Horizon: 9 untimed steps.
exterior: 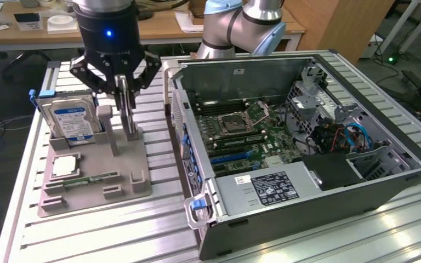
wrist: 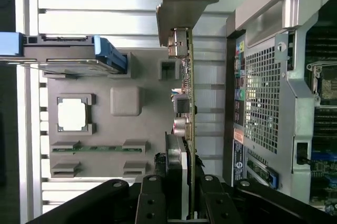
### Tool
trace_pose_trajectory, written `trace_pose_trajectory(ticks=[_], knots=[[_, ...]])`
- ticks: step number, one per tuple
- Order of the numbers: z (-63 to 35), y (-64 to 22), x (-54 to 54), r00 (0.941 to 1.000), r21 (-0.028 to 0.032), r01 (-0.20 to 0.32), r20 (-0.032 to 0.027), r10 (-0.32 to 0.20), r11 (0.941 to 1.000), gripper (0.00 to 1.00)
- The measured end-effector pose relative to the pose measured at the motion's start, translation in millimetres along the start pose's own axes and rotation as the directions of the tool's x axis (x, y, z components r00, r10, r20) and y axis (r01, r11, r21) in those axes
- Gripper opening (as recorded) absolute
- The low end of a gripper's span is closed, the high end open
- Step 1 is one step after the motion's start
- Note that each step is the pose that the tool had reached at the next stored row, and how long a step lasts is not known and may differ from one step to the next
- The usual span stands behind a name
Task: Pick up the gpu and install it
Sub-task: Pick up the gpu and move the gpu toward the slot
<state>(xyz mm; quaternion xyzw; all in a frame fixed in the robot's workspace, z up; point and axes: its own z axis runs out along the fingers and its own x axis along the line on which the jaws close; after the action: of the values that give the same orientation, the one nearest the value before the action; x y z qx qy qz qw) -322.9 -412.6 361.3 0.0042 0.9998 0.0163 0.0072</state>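
From my remote seat I see the claw (exterior: pixel 125 92) clenched on the gpu (exterior: pixel 129 118), its fingers (wrist: pixel 152 203) pressed on either face of the card. In the exterior view the card stands on edge as a narrow strip running 12 to 6 o'clock, its upper end in the grip and its lower end down at the grey tray (exterior: pixel 134 192); I cannot tell whether it has left the tray. In the wrist view it is edge-on, its length parallel to the side wall of the computer case (exterior: pixel 284 219), with the silver bracket (wrist: pixel 185 3) at the end away from the fingers. In the exterior view the hard drive (exterior: pixel 70 119) stands near at 9 o'clock of the card. At 3 o'clock a strip of bare slatted table (exterior: pixel 159 98) separates the tray from the case's rim, and the case is open, showing the motherboard (exterior: pixel 247 131).
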Motion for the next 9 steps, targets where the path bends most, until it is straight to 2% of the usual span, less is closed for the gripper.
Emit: trace_pose_trajectory(ticks=[9], knots=[[-22.9, 0.7, -0.3, 1.0, -0.0028, 0.0, -0.0002, 0.0, 1.0, 0.28]])
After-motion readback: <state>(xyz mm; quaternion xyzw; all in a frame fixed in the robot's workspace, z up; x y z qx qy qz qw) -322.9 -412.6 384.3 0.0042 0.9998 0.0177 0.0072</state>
